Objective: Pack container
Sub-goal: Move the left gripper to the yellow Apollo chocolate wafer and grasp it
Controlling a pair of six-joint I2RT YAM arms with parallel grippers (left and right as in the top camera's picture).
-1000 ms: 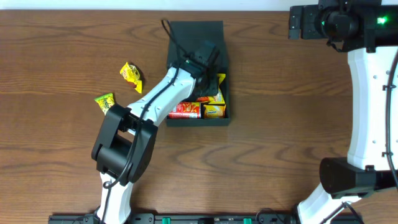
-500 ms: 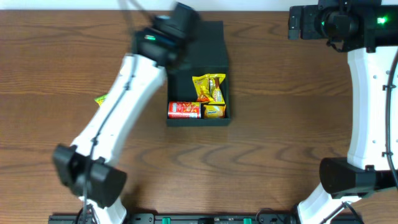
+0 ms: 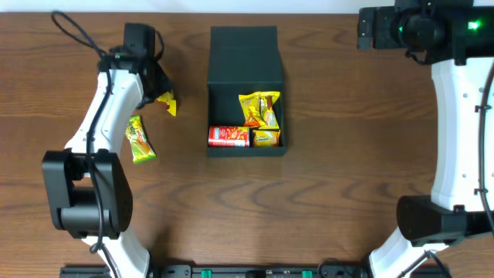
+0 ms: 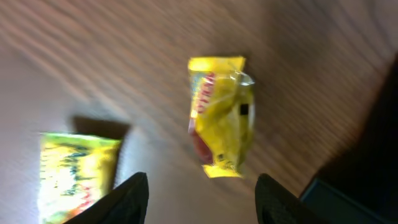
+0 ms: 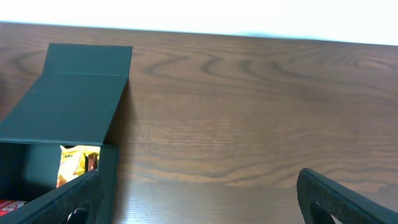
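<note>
- Swung away since half a second ago, the left arm [image 3: 104, 123] no longer reaches past the container [image 3: 225, 104]. It now stands to the container's left, and the packets it covered show again.
- The right arm [image 3: 455, 131] stands well to the right of the container, unchanged. The right gripper [image 5: 199, 199] has its jaws spread wide with nothing between them.
- The container lies on the wooden table [image 3: 347, 170], its flap lid [image 3: 244, 50] laid back on the far side.
- Its near end holds a red chip can [image 3: 228, 137], two large yellow packets [image 3: 259, 110] and a small yellow packet [image 3: 265, 138].
- The left gripper [image 4: 202, 186] is over a loose yellow packet [image 4: 221, 118] just left of the container, jaws apart and holding nothing.
- A green-and-yellow packet [image 3: 140, 140] lies farther left.
</note>
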